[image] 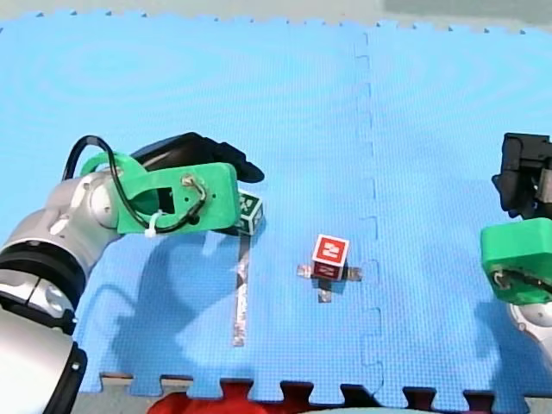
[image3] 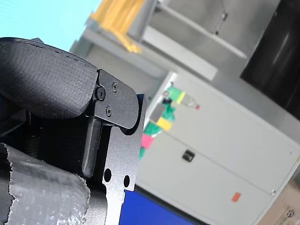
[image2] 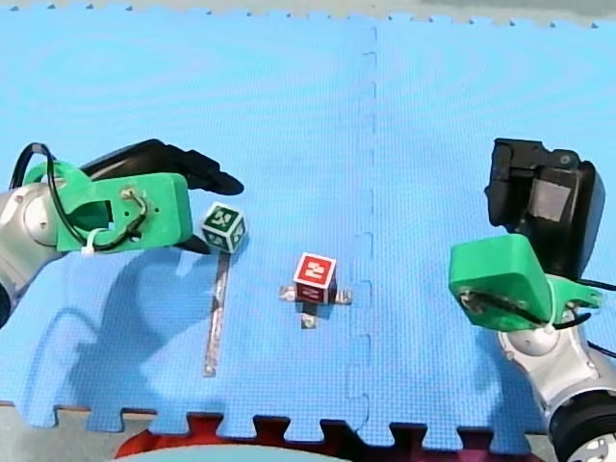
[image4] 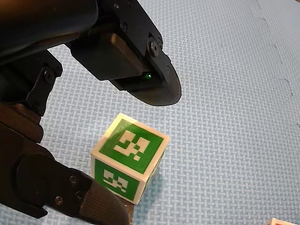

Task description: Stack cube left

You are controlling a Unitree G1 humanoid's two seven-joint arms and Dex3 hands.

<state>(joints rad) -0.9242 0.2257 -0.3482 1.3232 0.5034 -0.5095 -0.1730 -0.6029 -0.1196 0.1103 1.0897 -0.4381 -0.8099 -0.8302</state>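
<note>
A green-and-white cube (image2: 224, 227) sits on the blue foam mat (image2: 404, 115), left of centre. My left hand (image2: 223, 189) is right at it, open. In the second wrist view the cube (image4: 130, 158) lies between the hand's black fingers: one fingertip (image4: 161, 91) hovers apart from it, and the other (image4: 101, 204) is close to its lower corner. A red-and-white cube (image2: 314, 273) stands on a small grey tape cross near the mat's middle, to the right of the green one. My right hand (image2: 534, 197) is raised at the mat's right side and holds nothing.
A long grey tape strip (image: 241, 293) runs from the green cube toward the front edge. The mat's jigsaw front edge (image: 285, 392) lies close below, with something red (image: 259, 405) beyond it. A seam (image: 371, 172) splits the mat down the middle.
</note>
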